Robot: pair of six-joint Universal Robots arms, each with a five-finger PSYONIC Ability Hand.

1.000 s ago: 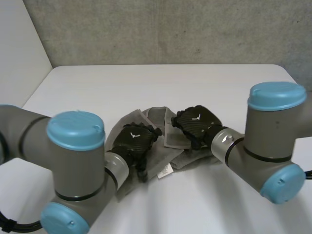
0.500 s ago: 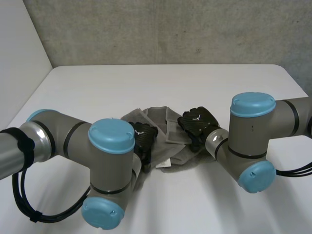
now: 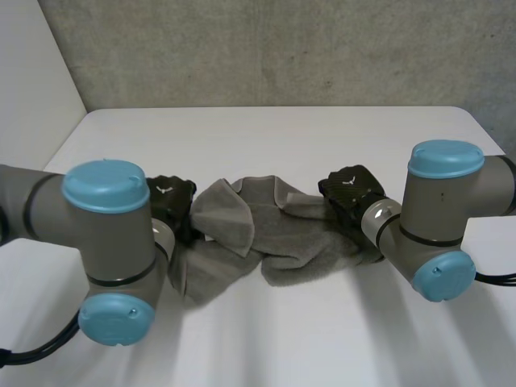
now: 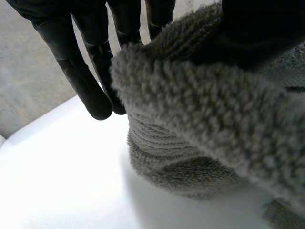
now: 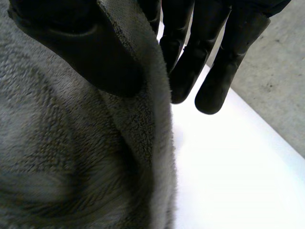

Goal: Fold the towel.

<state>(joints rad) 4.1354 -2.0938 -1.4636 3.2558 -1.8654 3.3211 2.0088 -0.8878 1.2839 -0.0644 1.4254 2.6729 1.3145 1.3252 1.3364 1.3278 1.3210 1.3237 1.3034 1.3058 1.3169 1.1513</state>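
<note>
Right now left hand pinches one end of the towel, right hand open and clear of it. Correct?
No. The right hand also pinches the towel, thumb against fingers, at its other end: see the right wrist view. The left hand is as stated.

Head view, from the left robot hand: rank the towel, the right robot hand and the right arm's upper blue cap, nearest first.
1. Towel: pinched in the left robot hand, at its left end.
2. Right robot hand: at the towel's other end.
3. Right arm's upper blue cap: beyond that hand.

hands (image 3: 170, 195) (image 3: 349, 185) pulled apart, towel (image 3: 300, 242) stretched wider
</note>
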